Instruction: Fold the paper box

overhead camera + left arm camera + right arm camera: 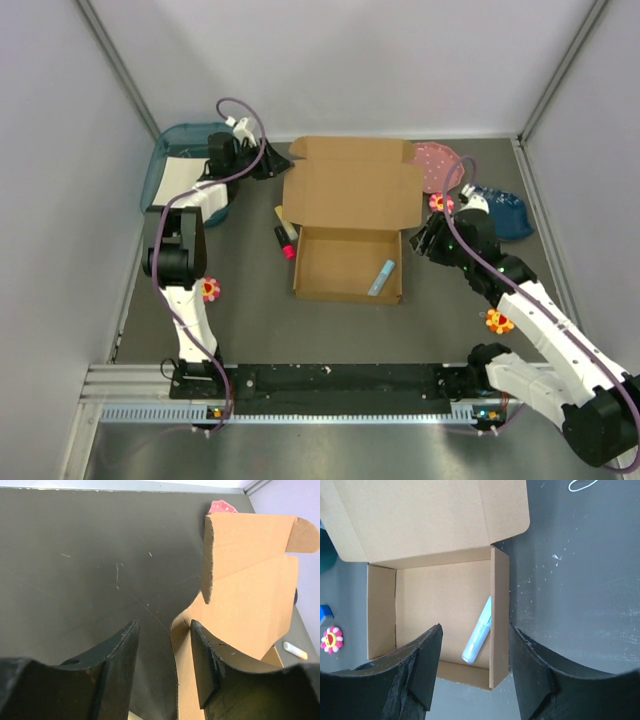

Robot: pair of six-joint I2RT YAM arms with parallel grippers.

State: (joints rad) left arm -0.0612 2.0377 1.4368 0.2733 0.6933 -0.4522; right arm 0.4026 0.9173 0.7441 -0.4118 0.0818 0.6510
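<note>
**Two hands released, one paper box half folded**

Item 1. The paper box [345, 225], plain brown corrugated card, lies mid-worktop [250, 320]. Its base tray is formed, with four walls upright. The lid is thrown back on the far side and the box is not closed. In the left wrist view, one side flap of the lid stands up on edge.

Item 2. The left hand [160, 667] is at the far left corner of the lid and is released, with its fingers spread. A curved card edge shows in the gap between them. Whether it touches either finger cannot be told.

Item 3. The right hand [472, 667] hovers just beside the right wall of the base and is released. That wall shows between the spread fingers, with nothing gripped.

Item 4. A pale blue tube [478, 634] lies inside the base, close to the right wall.

Item 5. Markers [285, 238], a small cluster, sit on the worktop against the left side of the box.

Item 6. A teal tray [165, 160] in the far left corner holds a white sheet [182, 172].

Item 7. A pink dotted item [432, 160] and a blue item [505, 212] lie at far right. What they are cannot be made out.
</note>
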